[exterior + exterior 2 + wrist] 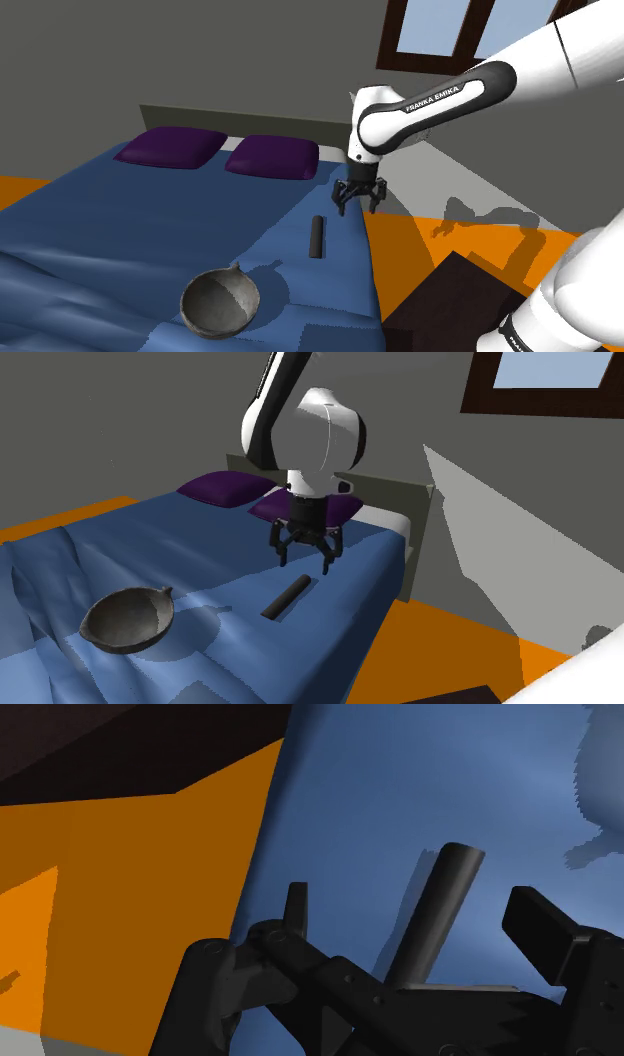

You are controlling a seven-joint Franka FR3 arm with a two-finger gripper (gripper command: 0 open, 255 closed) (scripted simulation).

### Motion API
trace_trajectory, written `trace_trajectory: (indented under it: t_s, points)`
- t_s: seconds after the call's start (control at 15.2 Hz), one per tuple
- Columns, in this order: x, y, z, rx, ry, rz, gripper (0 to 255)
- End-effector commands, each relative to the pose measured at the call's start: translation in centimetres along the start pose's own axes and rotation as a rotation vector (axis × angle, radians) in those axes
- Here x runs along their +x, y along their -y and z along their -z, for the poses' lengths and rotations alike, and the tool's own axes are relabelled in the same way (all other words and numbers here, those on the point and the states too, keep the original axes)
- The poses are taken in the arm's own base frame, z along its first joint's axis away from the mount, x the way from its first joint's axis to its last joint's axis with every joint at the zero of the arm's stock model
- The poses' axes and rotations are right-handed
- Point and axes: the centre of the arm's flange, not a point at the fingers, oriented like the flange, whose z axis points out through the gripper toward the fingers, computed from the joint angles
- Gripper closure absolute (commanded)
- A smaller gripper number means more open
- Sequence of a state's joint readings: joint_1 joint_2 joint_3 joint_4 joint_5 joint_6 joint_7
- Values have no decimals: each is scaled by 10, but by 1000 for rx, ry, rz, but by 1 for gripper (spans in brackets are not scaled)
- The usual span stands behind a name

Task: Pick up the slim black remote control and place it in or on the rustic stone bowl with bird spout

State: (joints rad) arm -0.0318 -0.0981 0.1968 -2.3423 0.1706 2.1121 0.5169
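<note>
A slim black remote (317, 237) (287, 597) lies flat on the blue bed cover (150, 220), close to the bed's side edge. My black gripper (359, 204) (305, 563) hangs open a little above the bed, just past the remote's far end and apart from it. In the wrist view the remote (435, 909) shows between the spread fingers (296, 909), untouched by them. A dark grey stone bowl (220, 301) (128, 619) with a small spout sits upright on the cover, nearer the foot of the bed. Nothing lies in it.
Two purple pillows (171, 146) (272, 156) rest against the grey headboard (250, 120). Orange floor (430, 240) runs beside the bed, just past the remote. My dark stand (450, 300) is at the shoulder view's lower right. A window (560, 377) is set high in the wall.
</note>
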Motion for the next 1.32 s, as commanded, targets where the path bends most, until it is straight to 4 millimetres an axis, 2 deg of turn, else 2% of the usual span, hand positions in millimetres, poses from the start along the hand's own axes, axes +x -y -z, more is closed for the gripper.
trace_trajectory:
  t_s: [0.0, 0.79, 1.25]
  points:
    - [17, 11, -16, 10, 5, -46, 0]
    - [120, 63, -117, 63, 39, -300, 0]
    - [119, 66, -154, 63, 39, -300, 0]
